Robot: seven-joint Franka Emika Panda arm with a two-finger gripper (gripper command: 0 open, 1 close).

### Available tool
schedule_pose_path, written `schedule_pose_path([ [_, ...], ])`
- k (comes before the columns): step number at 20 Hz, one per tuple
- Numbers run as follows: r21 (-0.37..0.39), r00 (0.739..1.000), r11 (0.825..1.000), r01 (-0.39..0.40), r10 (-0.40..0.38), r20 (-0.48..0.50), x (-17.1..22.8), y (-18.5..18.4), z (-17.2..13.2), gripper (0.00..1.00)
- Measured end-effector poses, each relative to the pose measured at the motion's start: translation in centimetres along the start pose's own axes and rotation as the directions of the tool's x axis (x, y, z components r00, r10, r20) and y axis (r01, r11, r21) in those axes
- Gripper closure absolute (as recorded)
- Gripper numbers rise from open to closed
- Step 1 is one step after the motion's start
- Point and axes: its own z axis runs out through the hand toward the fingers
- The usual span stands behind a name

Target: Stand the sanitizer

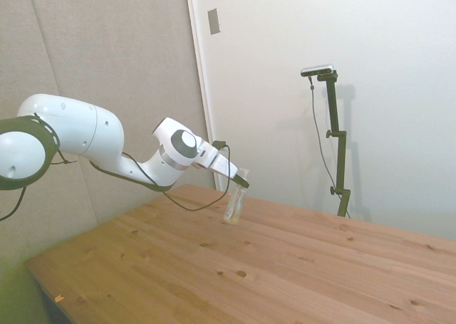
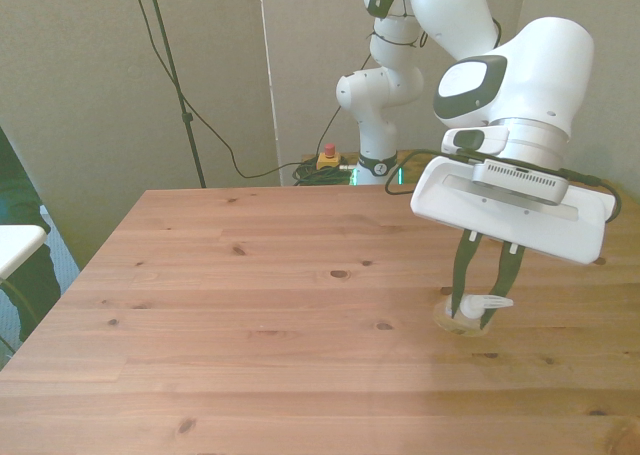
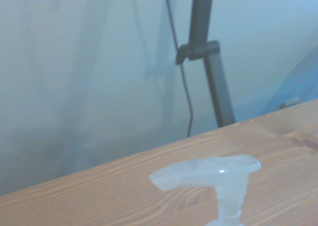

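In the side view, the sanitizer (image 1: 235, 204) is held tilted, seen against the wooden table (image 1: 285, 267), directly below the gripper (image 1: 244, 178), with its long axis running up into the claw. The base looks to be touching the wood or just off it (I cannot tell which). Nothing else is sitting near the claw on this side.

In the front view, the gripper (image 2: 485, 293) is pointing down and its two dark fingers (image 2: 460, 275) are pinching the bottle's neck, one on each side, just below the white pump nozzle (image 2: 488, 303), which is sticking out toward the front view's right. The clear body is slanting back away from the front camera, its foot at or just off the table (image 2: 250, 305). Judging from this, the coming move turns on whether the bottle is truly vertical and bearing on the wood before the fingers part.

In the wrist view, the nozzle (image 3: 208, 172) is showing close up, blurred, level over the boards (no tilt that I can make out), with nothing crowding it.
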Motion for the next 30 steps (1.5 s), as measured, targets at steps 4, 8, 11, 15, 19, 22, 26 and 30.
schedule_pose_path([
  [4,0.046,0.991,0.998,-0.036,0.041,-0.124,-0.5,1.3,-0.3,1.0],
  [8,0.11,0.972,0.991,-0.077,0.099,-0.211,-0.8,2.1,-0.1,1.0],
  [11,0.158,0.955,0.983,-0.089,0.129,-0.266,-1.0,2.6,0.5,1.0],
  [15,0.188,0.944,0.977,-0.102,0.155,-0.292,-3.0,3.8,2.0,1.0],
  [19,0.214,0.94,0.972,-0.101,0.164,-0.3,-3.1,2.5,2.0,1.0],
  [22,0.234,0.936,0.967,-0.098,0.169,-0.308,-3.1,1.4,1.8,1.0],
  [26,0.216,0.936,0.973,-0.082,0.15,-0.319,-4.3,1.6,3.6,1.0],
  [30,0.207,0.934,0.975,-0.08,0.146,-0.325,-4.9,1.6,4.7,1.0],
])
